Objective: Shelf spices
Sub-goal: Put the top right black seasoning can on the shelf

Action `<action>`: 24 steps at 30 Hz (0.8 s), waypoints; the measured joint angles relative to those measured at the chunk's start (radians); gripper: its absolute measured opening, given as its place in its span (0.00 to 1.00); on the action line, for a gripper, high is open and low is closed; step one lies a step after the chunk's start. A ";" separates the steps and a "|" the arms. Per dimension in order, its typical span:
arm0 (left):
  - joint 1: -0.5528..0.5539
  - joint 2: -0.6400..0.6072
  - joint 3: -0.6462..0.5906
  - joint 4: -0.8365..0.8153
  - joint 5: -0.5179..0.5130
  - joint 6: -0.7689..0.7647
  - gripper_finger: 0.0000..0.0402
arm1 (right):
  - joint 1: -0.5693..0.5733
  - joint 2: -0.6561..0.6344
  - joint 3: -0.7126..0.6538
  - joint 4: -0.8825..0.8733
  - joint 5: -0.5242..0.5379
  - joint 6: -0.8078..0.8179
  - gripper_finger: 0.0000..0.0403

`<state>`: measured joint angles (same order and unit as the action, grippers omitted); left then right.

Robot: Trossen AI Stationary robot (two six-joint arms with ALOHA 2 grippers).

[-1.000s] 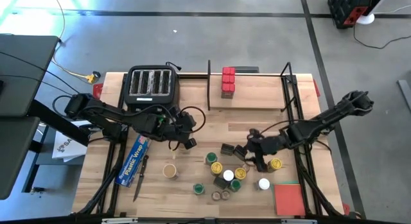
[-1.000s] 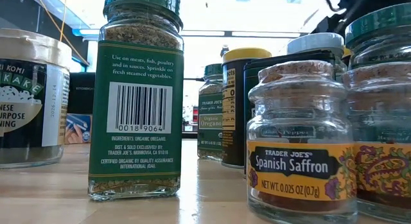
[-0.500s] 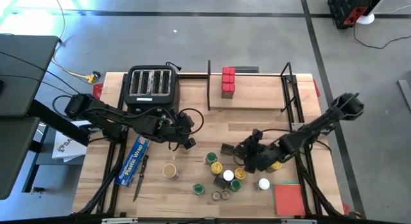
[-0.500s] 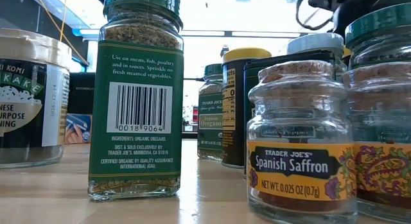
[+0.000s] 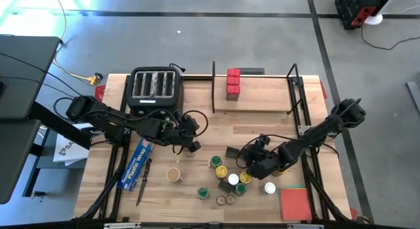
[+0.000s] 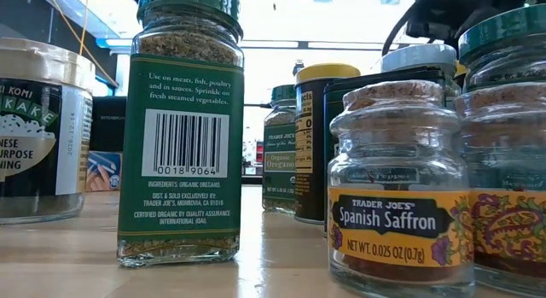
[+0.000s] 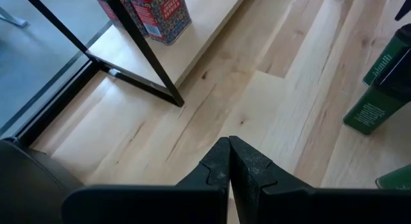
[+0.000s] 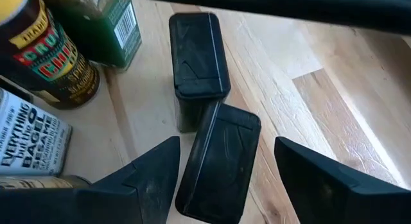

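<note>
Black boxes [image 8: 215, 160] lay between our right gripper's [image 8: 225, 169] spread fingers, one tilted against another; its far side was hidden from us. Our left gripper [image 7: 229, 161] hung with fingers pressed together over bare tabletop [image 7: 308, 108] near the shelf [image 5: 262, 101], where red tins [image 5: 233, 83] stood in a row. Remaining spices [image 5: 230, 180] clustered near the front; low down, jars [image 6: 181, 127] blocked most of the view.

Bare table [image 5: 262, 124] before shelf [image 5: 252, 101]; spices [image 5: 230, 176] crowd the front
</note>
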<state>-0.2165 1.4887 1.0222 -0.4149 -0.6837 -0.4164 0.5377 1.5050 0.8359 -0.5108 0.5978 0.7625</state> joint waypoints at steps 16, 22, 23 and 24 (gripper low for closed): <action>0.000 0.000 0.000 0.002 0.000 0.000 0.00 | -0.053 -0.001 0.001 -0.040 -0.093 -0.053 0.31; 0.000 0.000 0.000 0.004 0.000 0.000 0.00 | -0.092 -0.125 -0.001 -0.128 -0.099 -0.131 0.31; 0.000 0.000 0.000 0.006 0.000 0.001 0.00 | -0.105 -0.156 -0.001 -0.157 -0.090 -0.154 0.31; 0.000 0.000 0.000 0.013 0.000 0.006 0.00 | -0.121 -0.191 -0.001 -0.180 -0.077 -0.184 0.31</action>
<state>-0.2169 1.4883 1.0217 -0.4017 -0.6838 -0.4103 0.4162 1.3137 0.8349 -0.6911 0.5212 0.5782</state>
